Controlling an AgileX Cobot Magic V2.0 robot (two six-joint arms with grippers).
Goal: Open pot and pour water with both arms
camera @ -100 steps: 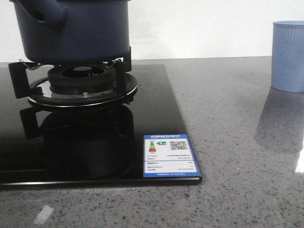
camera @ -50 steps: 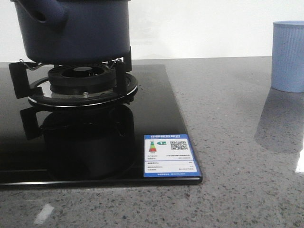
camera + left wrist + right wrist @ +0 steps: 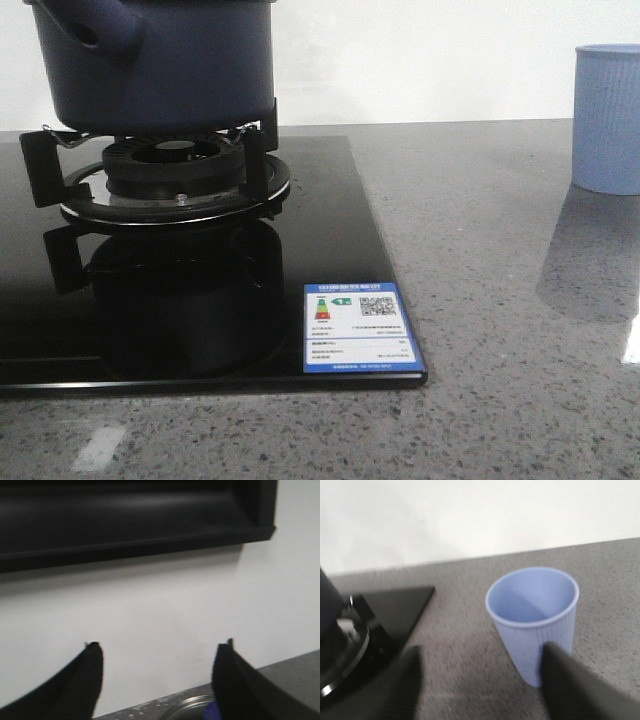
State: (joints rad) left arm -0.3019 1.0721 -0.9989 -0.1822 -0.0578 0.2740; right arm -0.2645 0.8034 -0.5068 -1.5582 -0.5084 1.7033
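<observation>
The dark navy pot [image 3: 160, 65] stands on the gas burner [image 3: 170, 170] at the far left, its stubby handle [image 3: 95, 25] turned to the front left. Its top is cut off by the frame, so no lid shows. An edge of the pot shows in the right wrist view [image 3: 327, 600]. My left gripper [image 3: 159, 647] is open and empty, held high before a white wall. My right gripper [image 3: 482, 652] is open and empty above the counter, with the pale blue ribbed cup [image 3: 532, 615] just beyond its one finger [image 3: 565, 680]. Neither gripper shows in the front view.
The burner sits on a black glass hob [image 3: 330, 230] with a blue label [image 3: 358, 328] at its front right corner. The cup [image 3: 608, 115] stands far right on the grey speckled counter [image 3: 500, 300]. A black hood [image 3: 125, 520] hangs above the left gripper; a metal rim [image 3: 192, 705] shows below.
</observation>
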